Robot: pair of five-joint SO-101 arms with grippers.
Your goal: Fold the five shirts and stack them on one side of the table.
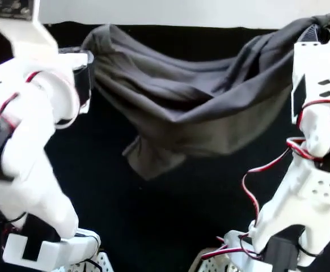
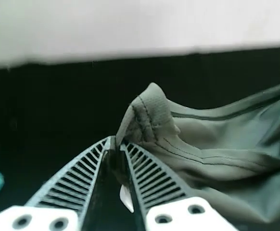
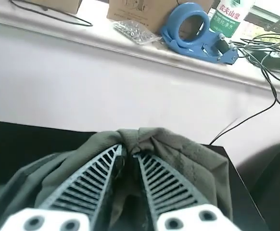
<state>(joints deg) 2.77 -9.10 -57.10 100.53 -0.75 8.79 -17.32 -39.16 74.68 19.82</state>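
Black table (image 1: 153,226) below; left hand (image 2: 115,140) and right hand (image 3: 129,150) each clamped on grey shirt (image 1: 182,107).

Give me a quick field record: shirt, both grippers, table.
shirt: dark grey, held up at two ends, sagging loose between the arms
left gripper: shut on the shirt's hemmed edge
right gripper: shut on bunched cloth of the shirt
table: black, under the shirt; cannot tell whether the lowest fold touches it
fold state: shirt not yet folded
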